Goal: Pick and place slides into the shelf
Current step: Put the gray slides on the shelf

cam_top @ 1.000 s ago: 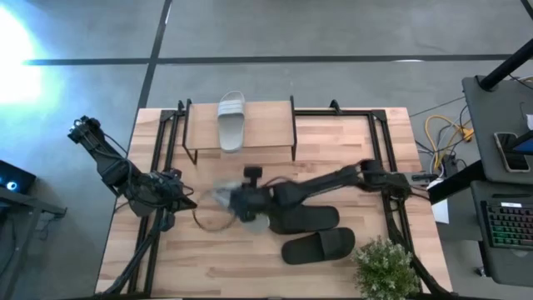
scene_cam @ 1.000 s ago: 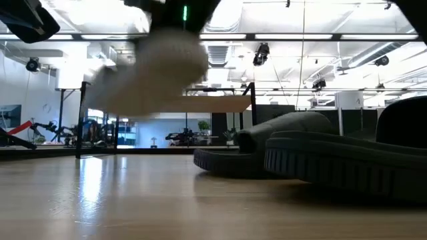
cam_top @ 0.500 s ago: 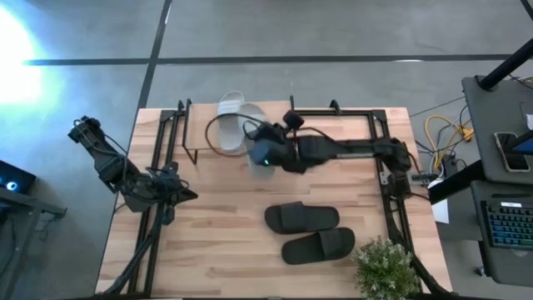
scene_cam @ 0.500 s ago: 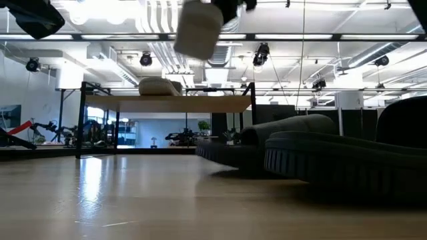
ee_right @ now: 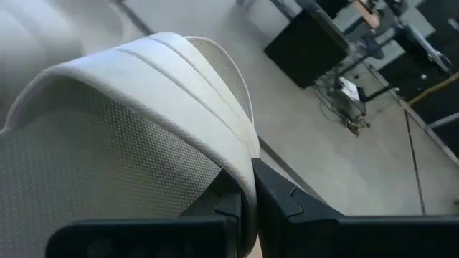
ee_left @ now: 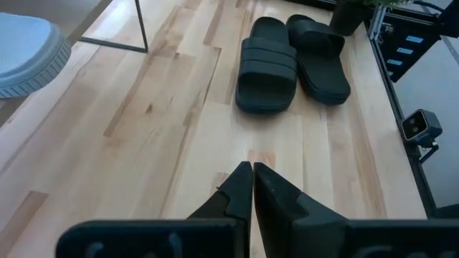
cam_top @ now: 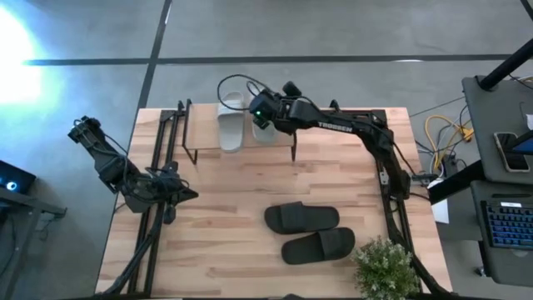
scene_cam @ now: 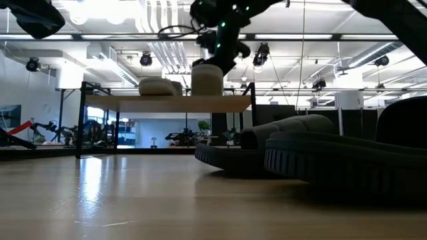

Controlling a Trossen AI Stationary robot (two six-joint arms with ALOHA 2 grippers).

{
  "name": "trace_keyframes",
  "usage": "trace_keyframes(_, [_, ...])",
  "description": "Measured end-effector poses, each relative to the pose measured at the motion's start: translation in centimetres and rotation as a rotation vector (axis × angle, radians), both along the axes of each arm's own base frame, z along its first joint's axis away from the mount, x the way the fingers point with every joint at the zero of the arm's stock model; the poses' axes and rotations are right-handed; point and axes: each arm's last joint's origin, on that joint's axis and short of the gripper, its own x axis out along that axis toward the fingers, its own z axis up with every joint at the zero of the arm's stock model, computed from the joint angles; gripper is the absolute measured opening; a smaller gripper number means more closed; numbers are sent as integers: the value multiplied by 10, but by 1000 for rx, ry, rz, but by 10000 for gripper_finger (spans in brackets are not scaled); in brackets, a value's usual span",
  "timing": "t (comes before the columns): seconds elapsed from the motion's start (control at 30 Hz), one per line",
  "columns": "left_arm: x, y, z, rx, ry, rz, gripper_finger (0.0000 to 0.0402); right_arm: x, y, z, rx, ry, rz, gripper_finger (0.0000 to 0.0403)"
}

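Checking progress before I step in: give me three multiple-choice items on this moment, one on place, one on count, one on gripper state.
1. Where is the right gripper?
A. over the shelf
B. by the plant
C. off the table

2. How many black slides lie on the tabletop?
A. one
B. two
C. three

3. What is the left gripper doing?
A. holding a slide
B. wide open
C. shut on nothing

Answers: 1 A, the high view shows it at the shelf's top; 2 B, a pair lies side by side; 3 C, its fingers meet over bare wood.
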Motion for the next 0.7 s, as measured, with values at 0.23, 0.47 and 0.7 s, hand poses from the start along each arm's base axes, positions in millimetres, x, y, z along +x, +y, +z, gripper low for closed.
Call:
trace_keyframes(0.23, [-2,2,-1,22,2,17,0,26,8,-27,-39,88,53,13])
trace_keyframes(0.47, [-2,3,-1,23,5,18,0,46,5,-14,-56,-44,14,13])
trace_keyframes(0.7, [-2,3,-1,21,5,18,0,42,7,-3,-6,-76,-21,40])
